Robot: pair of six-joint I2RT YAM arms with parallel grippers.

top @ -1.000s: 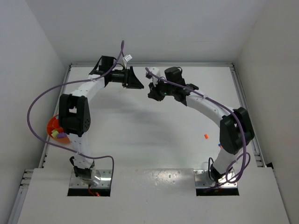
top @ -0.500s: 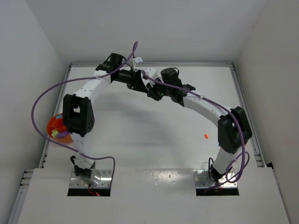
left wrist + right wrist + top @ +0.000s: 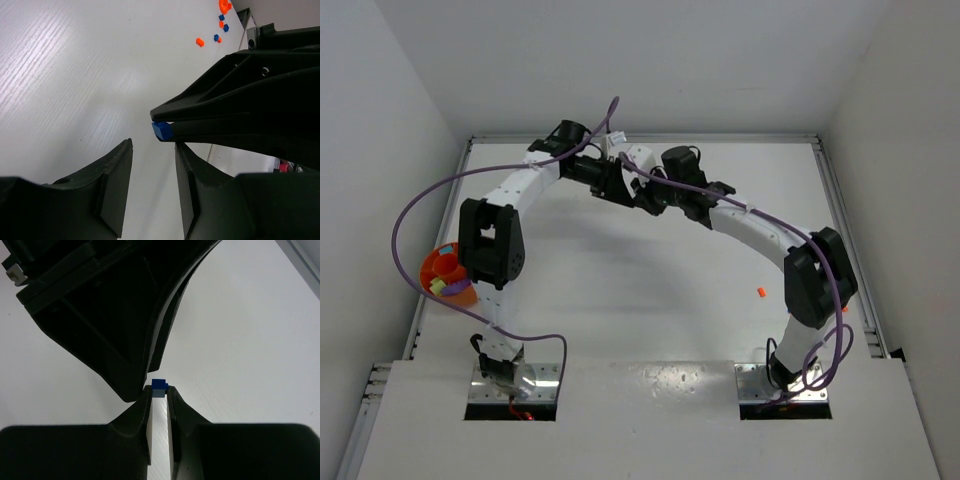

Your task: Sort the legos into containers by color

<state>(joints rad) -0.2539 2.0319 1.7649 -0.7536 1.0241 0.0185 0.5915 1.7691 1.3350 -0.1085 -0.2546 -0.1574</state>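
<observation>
Above the far table (image 3: 620, 290), the left gripper (image 3: 153, 146) has swung across to the right gripper (image 3: 159, 392), its jaws apart but narrowing beside the blue lego (image 3: 162, 131) that the right clamps tight. This is likely a handover toward the orange bowl (image 3: 428, 268).

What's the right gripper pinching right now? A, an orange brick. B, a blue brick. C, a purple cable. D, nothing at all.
B: in the right wrist view a small blue brick sits clamped between the fingertips of the right gripper. The left wrist view shows the left gripper open just short of it.
</observation>
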